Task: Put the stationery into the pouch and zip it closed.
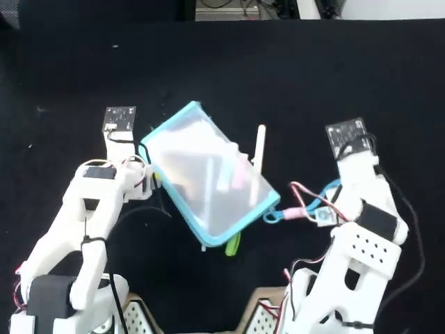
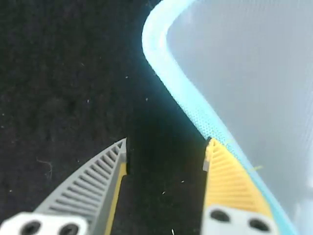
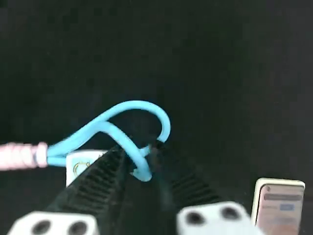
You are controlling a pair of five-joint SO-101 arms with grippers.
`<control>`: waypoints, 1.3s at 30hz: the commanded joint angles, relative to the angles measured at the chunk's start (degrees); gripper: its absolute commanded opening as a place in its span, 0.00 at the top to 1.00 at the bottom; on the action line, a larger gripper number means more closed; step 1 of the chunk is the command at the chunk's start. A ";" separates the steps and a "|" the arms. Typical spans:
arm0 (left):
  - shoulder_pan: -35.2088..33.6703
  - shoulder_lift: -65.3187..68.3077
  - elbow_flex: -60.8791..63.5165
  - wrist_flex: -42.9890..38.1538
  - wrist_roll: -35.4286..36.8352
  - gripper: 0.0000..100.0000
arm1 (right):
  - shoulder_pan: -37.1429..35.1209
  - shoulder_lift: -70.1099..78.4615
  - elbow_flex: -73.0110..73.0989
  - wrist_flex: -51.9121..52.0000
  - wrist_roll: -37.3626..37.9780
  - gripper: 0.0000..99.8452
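The translucent pouch (image 1: 201, 177) with a light-blue rim lies tilted at the middle of the black table. Pink and pale stationery shows dimly inside it, and a green item (image 1: 233, 244) sticks out at its near edge. A white pen (image 1: 259, 147) lies beside its far right side. My left gripper (image 1: 151, 179) (image 2: 166, 152) is open at the pouch's left edge (image 2: 171, 81), one yellow fingertip (image 2: 217, 159) against the blue rim. My right gripper (image 1: 321, 212) (image 3: 144, 159) is shut on the blue zipper loop (image 3: 122, 125), whose pink-wrapped end (image 3: 19, 155) leads to the pouch's corner.
A small white block with print (image 3: 279, 205) lies on the table close to my right gripper. The black table (image 1: 222, 76) stretches behind the pouch. Both arm bases stand at the near edge, one on either side.
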 commanded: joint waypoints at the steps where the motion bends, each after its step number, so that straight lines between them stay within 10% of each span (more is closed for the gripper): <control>1: 0.84 -0.09 -0.75 -0.44 0.70 0.75 | -1.76 0.22 -5.14 10.02 4.48 0.74; 12: 0.84 -0.09 -0.40 -0.44 0.26 0.75 | -25.14 0.57 -18.33 29.01 -9.14 0.76; 25: 0.75 0.00 -0.31 -0.44 0.18 0.75 | -27.43 0.57 12.18 -0.18 -7.03 0.76; 39: 0.66 0.44 -0.31 -0.35 0.18 0.75 | -33.49 0.57 16.48 -6.07 6.77 0.77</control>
